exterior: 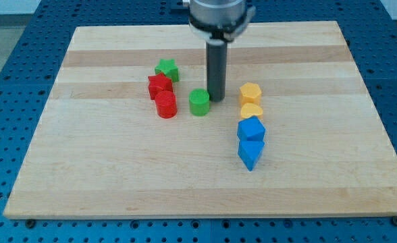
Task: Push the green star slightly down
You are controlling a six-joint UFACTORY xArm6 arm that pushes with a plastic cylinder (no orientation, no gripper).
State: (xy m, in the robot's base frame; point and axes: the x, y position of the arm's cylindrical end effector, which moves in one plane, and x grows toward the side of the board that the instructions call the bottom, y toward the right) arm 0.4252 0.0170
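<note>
Camera view shows the green star (166,69) in the upper middle of the wooden board (117,175), touching the red block (159,86) just below it. A red cylinder (166,105) sits under that one. To the right, a green cylinder (199,102) stands beside my tip (217,100), which rests on the board holding nothing, apart from the star. Farther right run two yellow blocks (250,92) (251,111), then two blue blocks (251,129) (250,154) below them.
</note>
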